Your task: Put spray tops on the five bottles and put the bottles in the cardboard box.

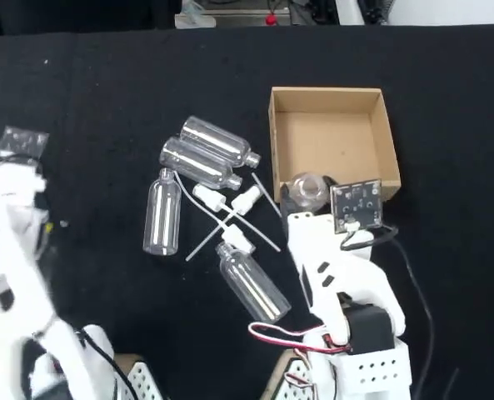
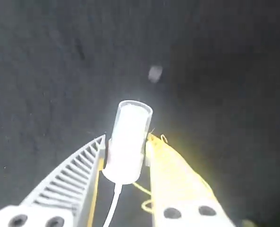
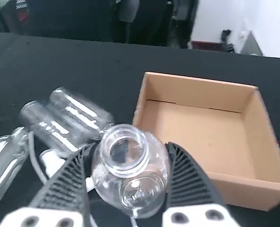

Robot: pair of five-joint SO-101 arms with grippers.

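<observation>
Black cloth covered the table [image 1: 105,83]. The left gripper [image 2: 126,139] clasped a spray top [image 2: 129,122], the right gripper [image 3: 130,151] an uncapped bottle [image 3: 130,182]

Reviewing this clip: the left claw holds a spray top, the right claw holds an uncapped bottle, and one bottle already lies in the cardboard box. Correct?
Not quite. The cardboard box holds no bottle yet, as the right wrist view shows. The rest stands: the left claw holds a spray top, and the right claw holds an uncapped bottle.
</observation>
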